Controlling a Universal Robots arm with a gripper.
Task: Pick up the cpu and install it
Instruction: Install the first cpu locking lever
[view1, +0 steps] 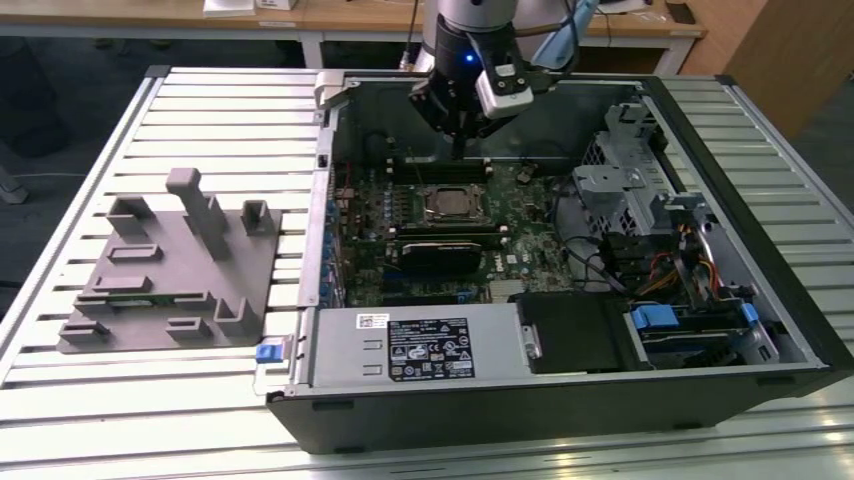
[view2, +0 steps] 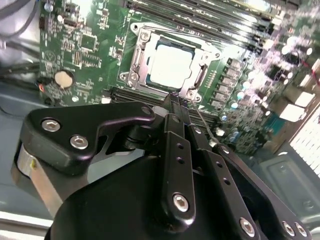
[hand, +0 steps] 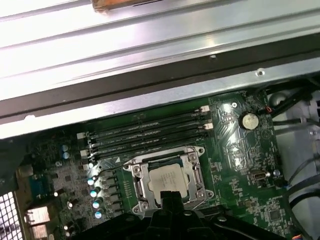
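Note:
The cpu (view1: 450, 203) lies flat inside the dark metal-framed socket (view1: 451, 190) on the green motherboard, its pale silvery top facing up. It shows in both wrist views (view2: 170, 67) (hand: 167, 180). My gripper (view1: 458, 150) hangs above the socket, inside the open computer case. In the second wrist view the black fingers (view2: 176, 145) lie pressed together, and the gripper (view2: 173, 100) is shut with nothing in it. The gripper tip (hand: 170, 197) sits well above the socket frame and apart from the cpu.
A grey fixture (view1: 174, 270) with upright posts lies on the slatted table at the exterior view's left. The grey box with a white label (view1: 414, 345) fills the case's near side. Drive cages and cables (view1: 654, 220) crowd the right. Memory slots (hand: 150, 132) run beside the socket.

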